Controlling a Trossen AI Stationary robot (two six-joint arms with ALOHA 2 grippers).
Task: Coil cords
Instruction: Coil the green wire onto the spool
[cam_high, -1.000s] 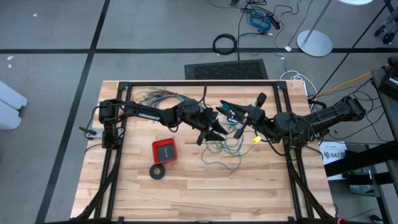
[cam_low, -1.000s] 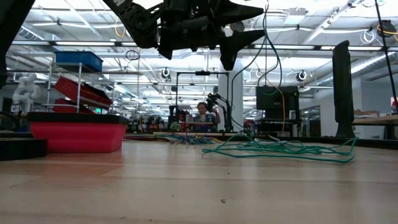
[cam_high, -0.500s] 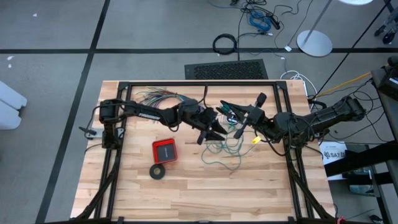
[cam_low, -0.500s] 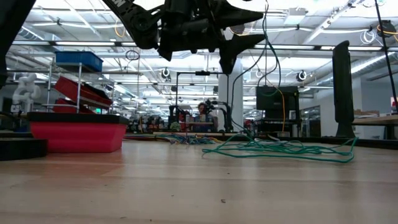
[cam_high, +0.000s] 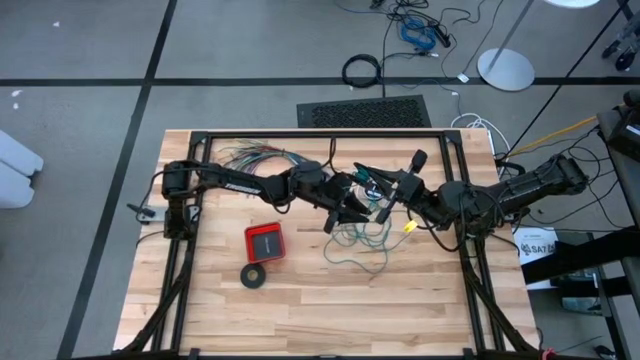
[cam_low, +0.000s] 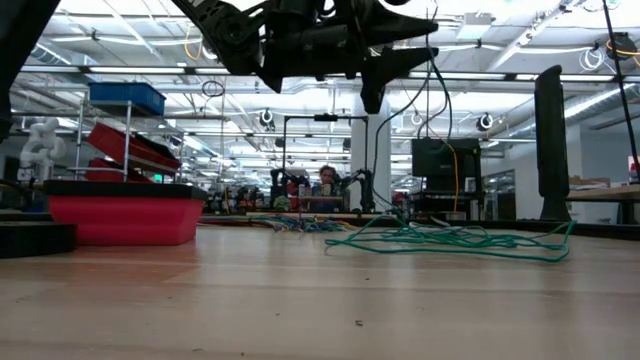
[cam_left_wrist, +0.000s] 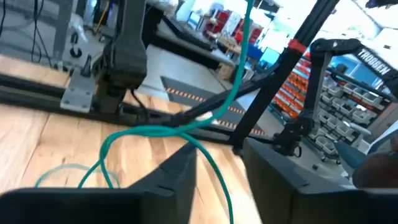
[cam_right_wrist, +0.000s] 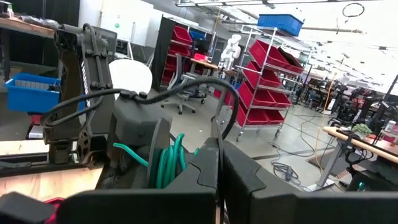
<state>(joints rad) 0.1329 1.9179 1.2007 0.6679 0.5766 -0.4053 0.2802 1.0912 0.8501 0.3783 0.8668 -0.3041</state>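
White letters, seemingly "TROSSEN", stand on a dark arm (cam_left_wrist: 348, 53).

Overhead, table-level and two wrist cameras share the table (cam_high: 200, 300).

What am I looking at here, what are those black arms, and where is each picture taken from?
Two robot arms work over a wooden table. One picture looks straight down, one sits at table height, and two come from cameras on the wrists. The left gripper and right gripper meet above mid-table. The right gripper is shut on loops of the teal-green wire; the rest lies in a loose tangle on the wood. A red box, a black ring and a fan of coloured wires lie nearby.
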